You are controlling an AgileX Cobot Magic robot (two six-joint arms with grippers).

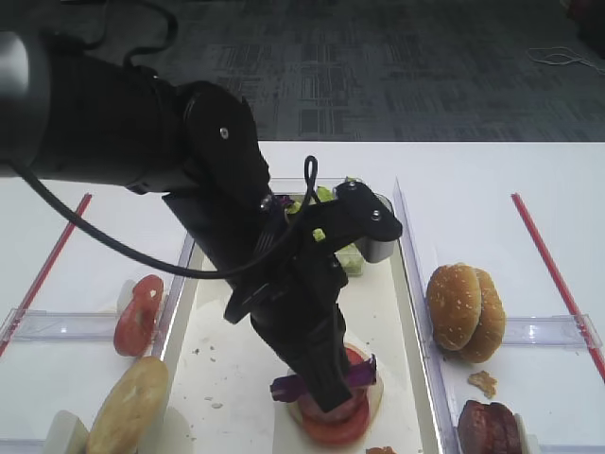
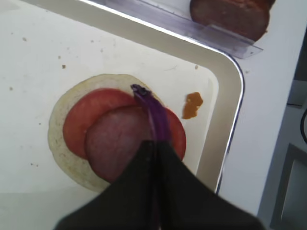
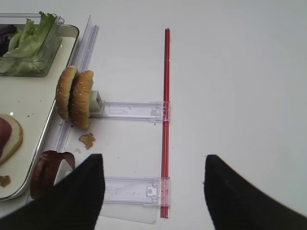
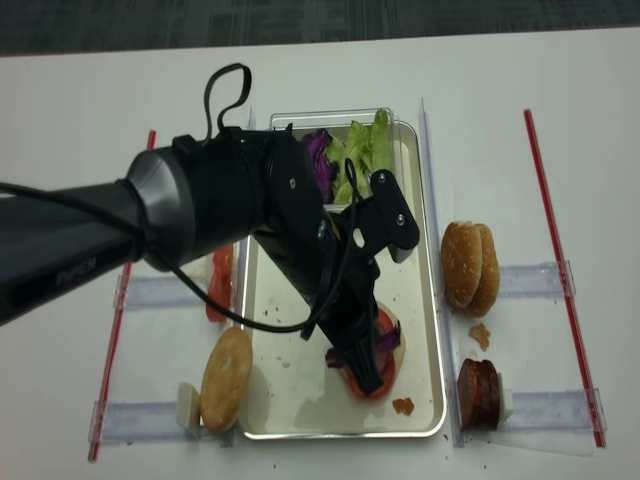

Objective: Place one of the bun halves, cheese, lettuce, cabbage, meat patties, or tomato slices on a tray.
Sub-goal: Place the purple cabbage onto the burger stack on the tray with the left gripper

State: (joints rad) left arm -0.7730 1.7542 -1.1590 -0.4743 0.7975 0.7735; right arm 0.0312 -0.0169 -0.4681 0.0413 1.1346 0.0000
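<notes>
Nearest our left wrist camera, the black left gripper was pinched shut on a long, curved, deep-purple cabbage strip, whose free end draped across the stack beneath. That stack, a plain pale bun half carrying a bright-red tomato slice and a flat reddish-brown meat patty, sat on the large cream-white rectangular tray, towards its near right corner, with an orange crumb beside it. We judged the step in hand to be laying the cabbage on top: best to lower until the strip rested along the patty, open slowly, then lift straight up so the leaf neither clung to the fingers nor dragged the patty off centre. Farther out, the right gripper hung above the table with its jaws wide and empty. Beyond it stood two sesame bun halves on edge in a clear rack, and farthest, frilly green lettuce in a clear tub.
</notes>
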